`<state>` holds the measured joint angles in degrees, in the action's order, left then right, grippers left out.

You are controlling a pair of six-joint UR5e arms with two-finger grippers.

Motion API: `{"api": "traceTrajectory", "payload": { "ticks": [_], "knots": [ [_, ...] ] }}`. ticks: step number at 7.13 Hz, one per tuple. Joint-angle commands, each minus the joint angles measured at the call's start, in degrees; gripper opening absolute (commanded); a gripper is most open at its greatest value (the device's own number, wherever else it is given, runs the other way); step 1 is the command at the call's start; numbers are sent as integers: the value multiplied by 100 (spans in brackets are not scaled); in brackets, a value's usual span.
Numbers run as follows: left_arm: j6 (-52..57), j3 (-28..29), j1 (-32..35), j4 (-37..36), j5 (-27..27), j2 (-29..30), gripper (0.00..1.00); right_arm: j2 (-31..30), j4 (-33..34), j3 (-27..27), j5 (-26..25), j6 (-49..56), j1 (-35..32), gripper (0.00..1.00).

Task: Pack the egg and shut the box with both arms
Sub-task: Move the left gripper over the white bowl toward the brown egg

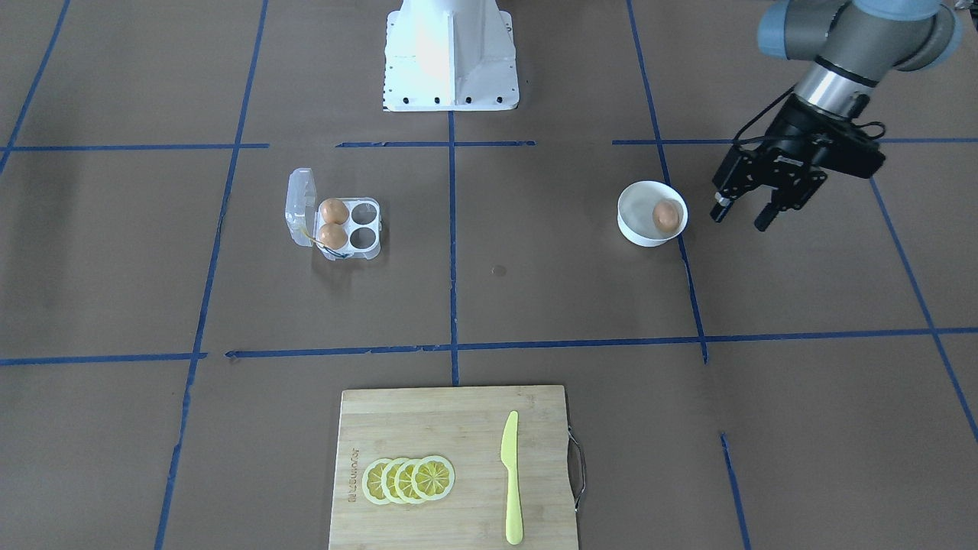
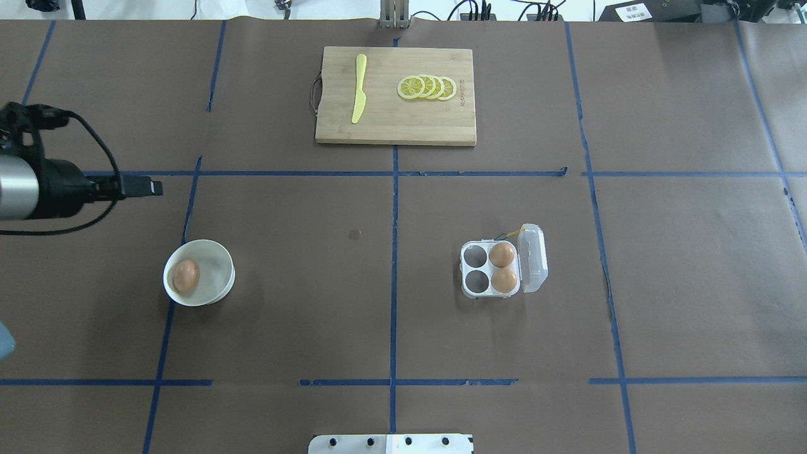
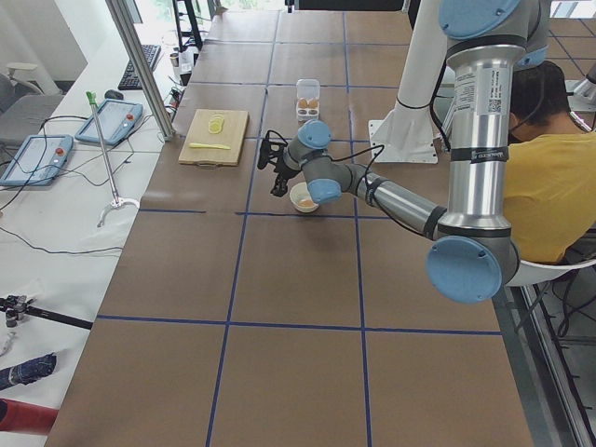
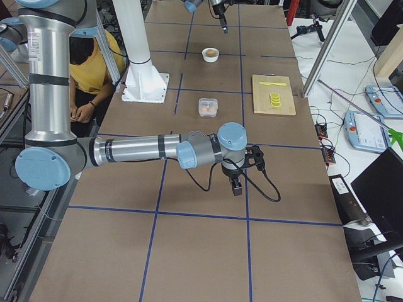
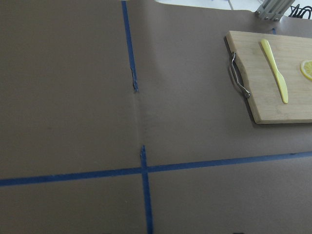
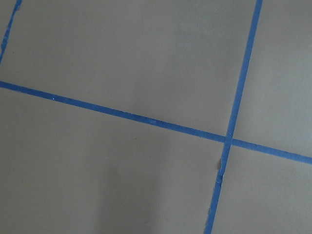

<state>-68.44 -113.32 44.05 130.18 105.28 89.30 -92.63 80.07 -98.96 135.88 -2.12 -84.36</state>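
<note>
One tan egg [image 1: 666,216] lies in a round white bowl [image 1: 633,197]; it also shows in the overhead view [image 2: 186,275]. The clear carton [image 1: 365,225] stands open with its lid [image 1: 300,205] upright. Two eggs [image 1: 333,210] [image 1: 332,235] fill the cups next to the lid, and the other two cups are empty. My left gripper [image 1: 743,218] hangs open and empty above the table, just beside the bowl. My right gripper [image 4: 236,187] shows in the exterior right view, well above bare table far from the carton; I cannot tell whether it is open.
A wooden cutting board [image 1: 451,428] with a yellow knife [image 1: 510,477] and lemon slices [image 1: 409,480] lies at the operators' edge. The white pedestal base [image 1: 451,57] stands at the robot's side. A person in a yellow shirt [image 3: 549,186] sits behind the robot.
</note>
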Motion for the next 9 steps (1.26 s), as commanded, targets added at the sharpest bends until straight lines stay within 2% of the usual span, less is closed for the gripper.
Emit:
{"api": "traceTrajectory", "payload": {
  "ticks": [1,6,9],
  "knots": [
    [-477,-155,-781,-1287,-551,429,79,0,0,8,0,1,7,100],
    [-460,187,-1266,-1443,-876,448,78,-18,0,8,0,1,-2,100],
    [-425,188,-1495,-1452,-877,431,78,-27,0,25,0,1,-2,100]
  ]
}}
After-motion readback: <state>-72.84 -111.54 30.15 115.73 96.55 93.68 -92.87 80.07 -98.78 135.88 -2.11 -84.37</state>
